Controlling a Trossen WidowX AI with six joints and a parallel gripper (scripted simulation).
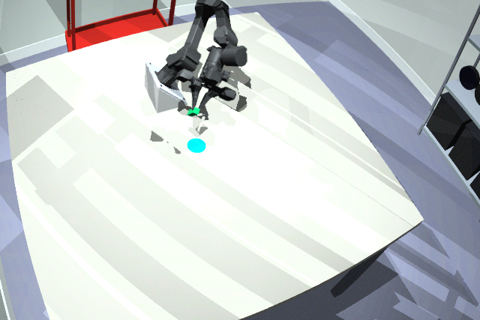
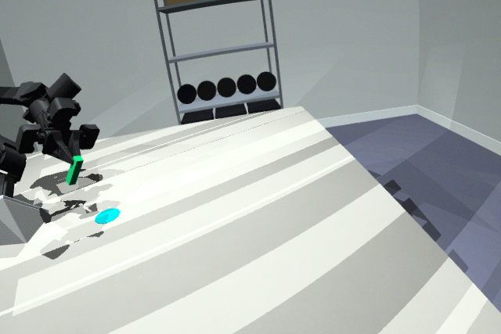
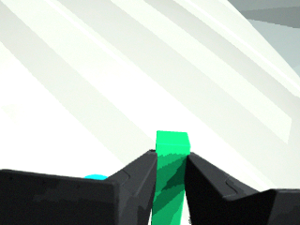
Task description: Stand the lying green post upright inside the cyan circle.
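Gripper [image 3: 172, 161] clamped on the green post [image 3: 172, 145], carried above the table [image 2: 282, 220], nearly upright with a slight lean, probably. Cyan circle [image 2: 106, 215] lies just ahead, not under the post yet. Move over the circle, square the post vertical, lower until its base touches, then let go.

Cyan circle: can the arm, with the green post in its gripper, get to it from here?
Probably yes. The gripper holds the green post nearly upright above the table, short of the cyan circle. Only bare table shows between them, and the circle lies close to the arm.
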